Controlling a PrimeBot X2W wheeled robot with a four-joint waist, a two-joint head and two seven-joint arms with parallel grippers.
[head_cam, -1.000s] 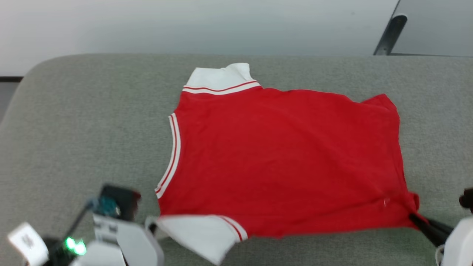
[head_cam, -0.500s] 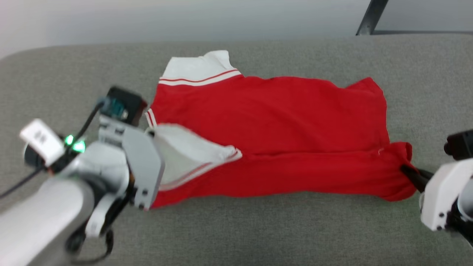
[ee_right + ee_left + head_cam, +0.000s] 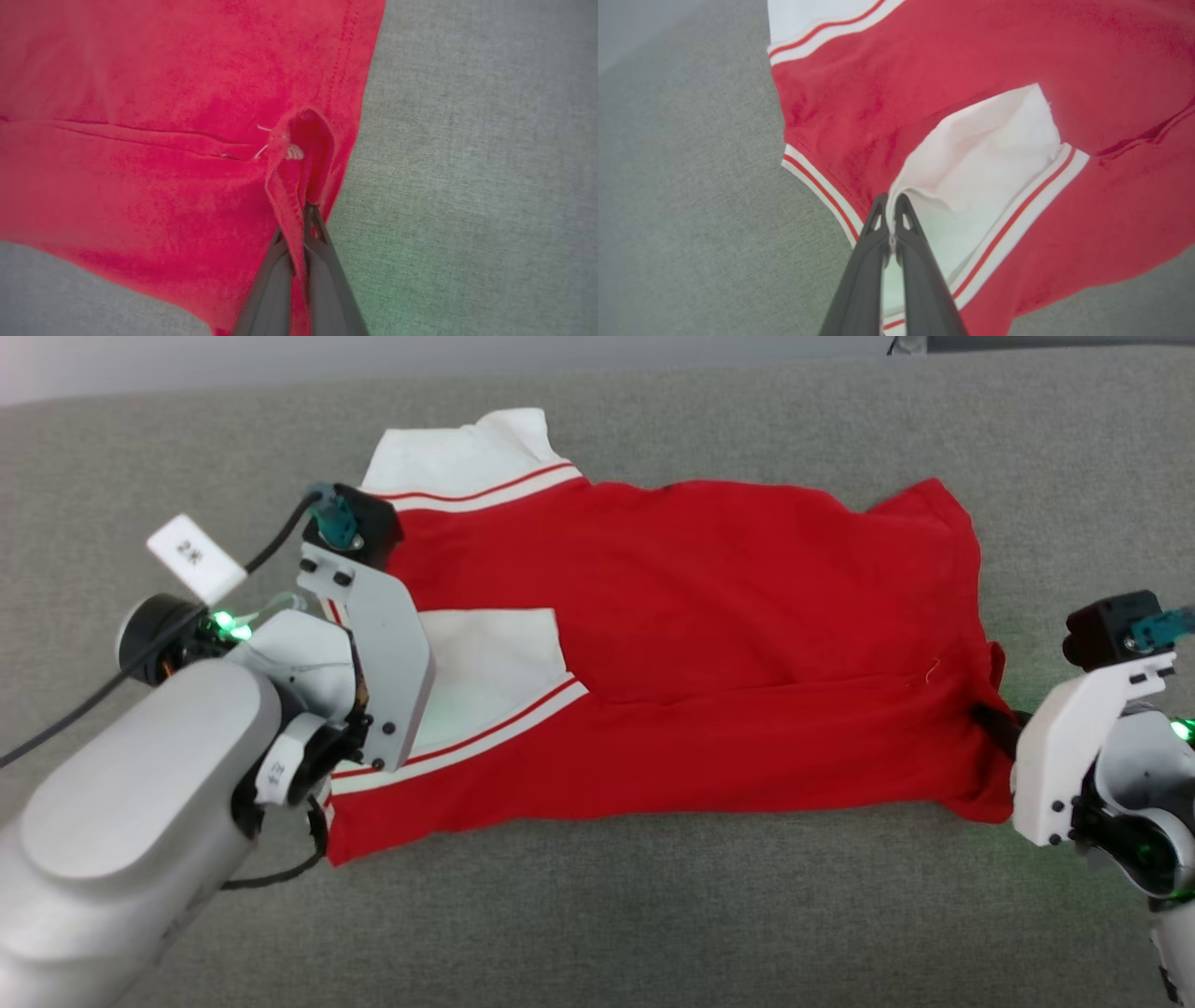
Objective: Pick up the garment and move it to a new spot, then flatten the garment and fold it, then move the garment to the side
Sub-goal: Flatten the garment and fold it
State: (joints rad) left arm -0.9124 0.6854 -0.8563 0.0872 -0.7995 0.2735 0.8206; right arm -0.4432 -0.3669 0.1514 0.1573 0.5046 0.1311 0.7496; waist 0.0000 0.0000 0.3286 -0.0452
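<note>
A grey upholstered surface [image 3: 653, 915] is being used for folding, the garment [image 3: 709, 607] laid across its middle. At left, the white sleeve [image 3: 485, 663] is being pinched by the closed left gripper [image 3: 891, 205]; at right, the hem corner [image 3: 285, 186] is being clamped by the closed right gripper [image 3: 306, 212]. The near edge is apparently being folded over; both ends should be carried level for a straight crease.
</note>
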